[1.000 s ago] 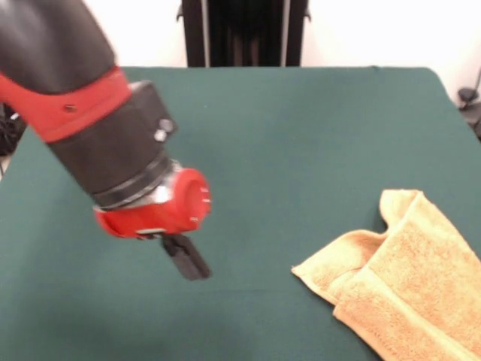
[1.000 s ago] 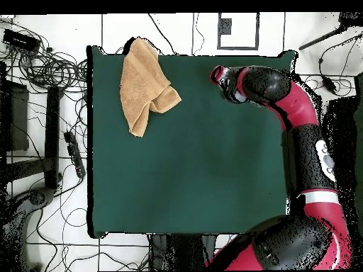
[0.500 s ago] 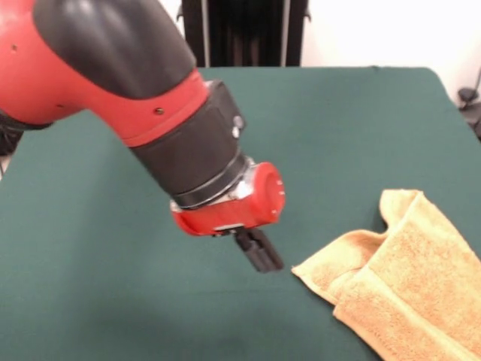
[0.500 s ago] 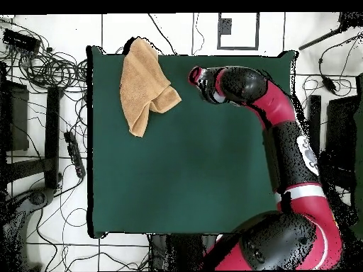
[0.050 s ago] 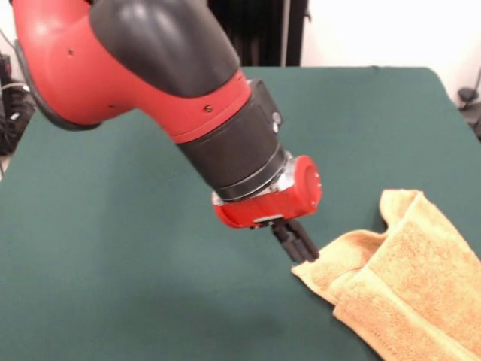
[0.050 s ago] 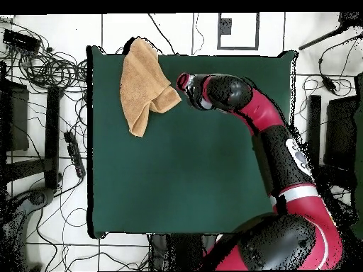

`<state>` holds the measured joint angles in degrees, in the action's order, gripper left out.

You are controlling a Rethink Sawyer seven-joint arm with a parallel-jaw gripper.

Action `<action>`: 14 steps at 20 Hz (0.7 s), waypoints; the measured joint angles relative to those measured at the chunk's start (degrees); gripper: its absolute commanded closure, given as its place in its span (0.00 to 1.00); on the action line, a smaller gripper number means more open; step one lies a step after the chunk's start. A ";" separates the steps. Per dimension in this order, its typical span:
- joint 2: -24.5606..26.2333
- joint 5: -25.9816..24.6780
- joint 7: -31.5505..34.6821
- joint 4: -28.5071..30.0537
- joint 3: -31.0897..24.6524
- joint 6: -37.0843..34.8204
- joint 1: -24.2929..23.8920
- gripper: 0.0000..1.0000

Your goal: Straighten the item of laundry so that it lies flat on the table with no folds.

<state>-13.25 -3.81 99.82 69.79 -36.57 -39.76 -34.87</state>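
**op1:** ok so nearest the front cam I've got the small orange-yellow terry-cloth towel (image 5: 409,282), fluffy, sitting at the table's near right corner in that view and running off the pic's bottom-right. It's def not flat: one flap is doubled over the rest and pokes a folded corner out toward the table's middle. From overhead it's at the far left corner, top end right on the table edge or maybe just over it, can't tell.

**op2:** and the gripper?

**op1:** black gripper (image 5: 301,247) on the red-and-black Sawyer arm (image 5: 173,83) hangs tilted just beside that folded corner, tips well higher than its edge. The fingers look pressed together, no gap I can see, nothing held. Not touching the cloth, still well above it.

**op2:** so what worries you?

**op1:** imo three things. Closed tips would prob just shove the corner and bunch it more instead of pinching it. If I pinch both layers the fold drags along and never opens. And pulling the wrong way could slide the whole towel off that edge, bc behind it the big dark green felt-covered table (image 5: 150,248) is all bare, so pull toward the middle.
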 measured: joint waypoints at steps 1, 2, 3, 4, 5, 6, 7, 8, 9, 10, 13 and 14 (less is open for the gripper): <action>-0.15 0.02 0.00 0.60 -0.01 0.59 -0.01 1.00; -0.31 0.01 0.00 1.27 0.00 1.21 -0.01 1.00; -0.45 0.03 0.00 2.15 -0.01 2.09 -0.02 1.00; -0.50 0.02 0.00 3.28 0.01 3.15 -0.02 1.00; -0.46 0.03 0.00 3.82 0.01 3.64 -0.01 1.00; -0.42 0.03 0.00 4.02 0.02 3.83 0.00 1.00; -0.39 0.03 0.00 4.22 0.02 4.02 0.01 1.00; -0.17 0.03 0.00 4.40 0.09 4.36 0.15 1.00; -0.05 0.04 0.00 4.35 0.22 4.43 0.32 1.00; 0.02 0.04 0.00 4.27 0.38 4.43 0.49 1.00; 0.23 0.03 0.00 3.93 0.98 4.44 1.17 1.00; 0.35 0.05 0.00 3.57 1.30 4.43 1.78 1.00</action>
<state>-12.90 -3.76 99.82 73.36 -35.27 -35.33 -33.09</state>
